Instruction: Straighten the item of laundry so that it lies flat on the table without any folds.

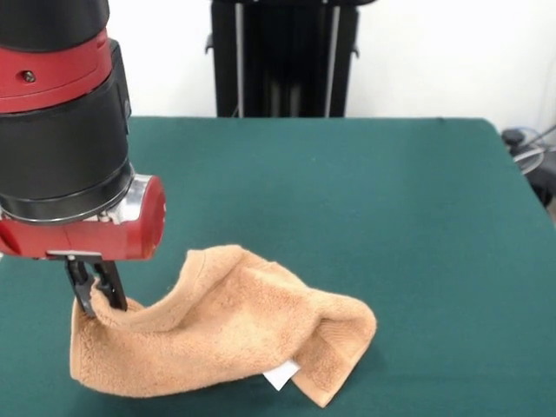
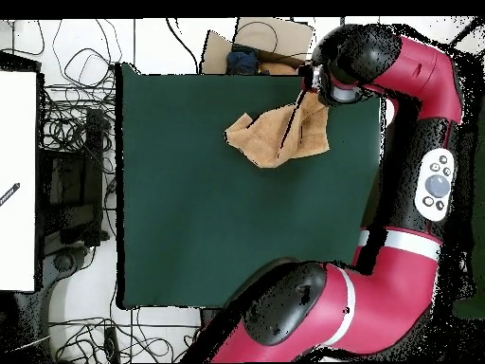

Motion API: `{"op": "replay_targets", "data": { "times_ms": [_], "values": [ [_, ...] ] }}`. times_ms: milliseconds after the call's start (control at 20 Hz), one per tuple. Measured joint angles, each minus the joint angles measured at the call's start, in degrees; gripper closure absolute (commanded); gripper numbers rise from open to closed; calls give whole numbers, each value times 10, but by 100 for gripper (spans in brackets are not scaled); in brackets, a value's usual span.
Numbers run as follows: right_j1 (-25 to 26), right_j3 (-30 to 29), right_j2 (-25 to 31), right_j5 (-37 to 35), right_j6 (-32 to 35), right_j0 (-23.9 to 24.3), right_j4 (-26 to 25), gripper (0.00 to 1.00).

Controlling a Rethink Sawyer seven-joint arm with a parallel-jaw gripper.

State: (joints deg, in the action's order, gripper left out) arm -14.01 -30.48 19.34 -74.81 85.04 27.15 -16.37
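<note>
The peach-orange terry towel lies crumpled near the front left of the dark green table, with a raised fold in its middle and a small white tag at its near edge. My gripper is shut on the towel's left corner and holds that corner lifted well above the table. In the overhead view the towel sits near the table's far right corner, with the gripper at its right end under the arm's head.
The red and black arm curves along the table's right side in the overhead view. Cables and a white board lie off the table's left. A black stand rises behind the table.
</note>
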Motion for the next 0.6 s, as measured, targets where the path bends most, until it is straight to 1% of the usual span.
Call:
{"op": "replay_targets", "data": {
  "times_ms": [600],
  "values": [
    [33,77,10,-22,0,-22,0,100]
  ]
}}
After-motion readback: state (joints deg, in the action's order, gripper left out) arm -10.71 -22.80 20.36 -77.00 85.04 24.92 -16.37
